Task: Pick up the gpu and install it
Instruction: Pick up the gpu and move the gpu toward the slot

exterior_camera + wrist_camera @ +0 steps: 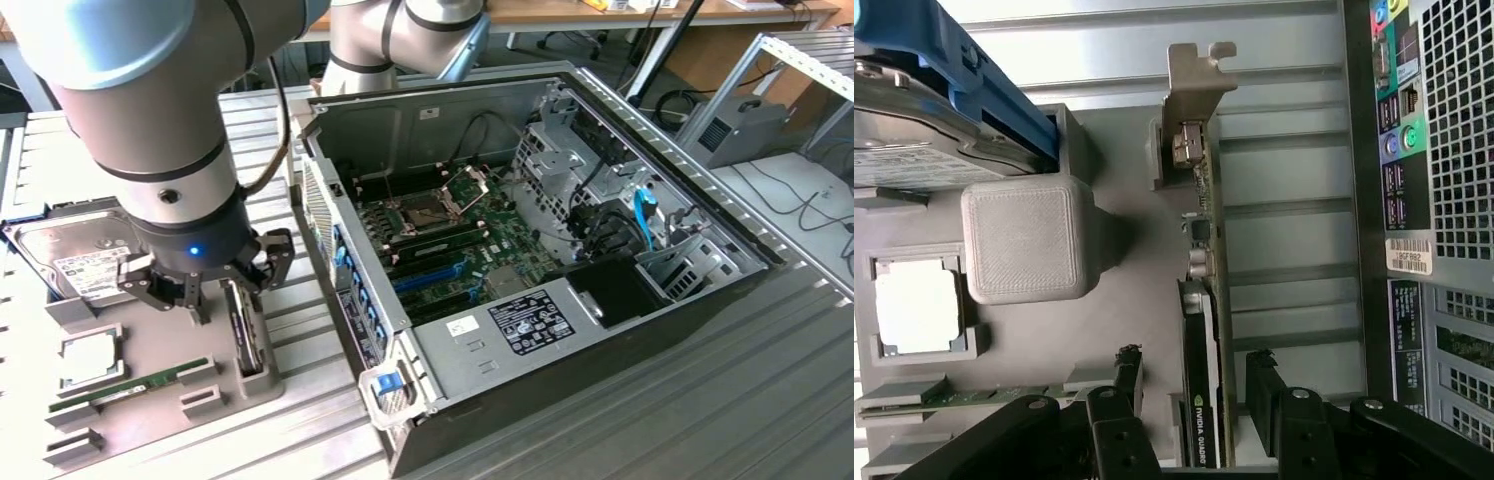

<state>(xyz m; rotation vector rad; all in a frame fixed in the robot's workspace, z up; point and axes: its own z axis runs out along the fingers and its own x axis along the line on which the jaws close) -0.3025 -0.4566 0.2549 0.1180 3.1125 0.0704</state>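
Grey tray (254,385), gpu (1206,300) standing on edge, gripper (1194,368) wide astride it, gaps both sides, open computer case (387,130) near

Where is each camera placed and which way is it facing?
Exterior view: up high, looking down on the open computer case and parts tray; arm and gripper show.
Wrist view: on the wrist, looking down along the open fingers at the gpu on edge.
Shared: gpu, parts tray, hard drive, computer case.
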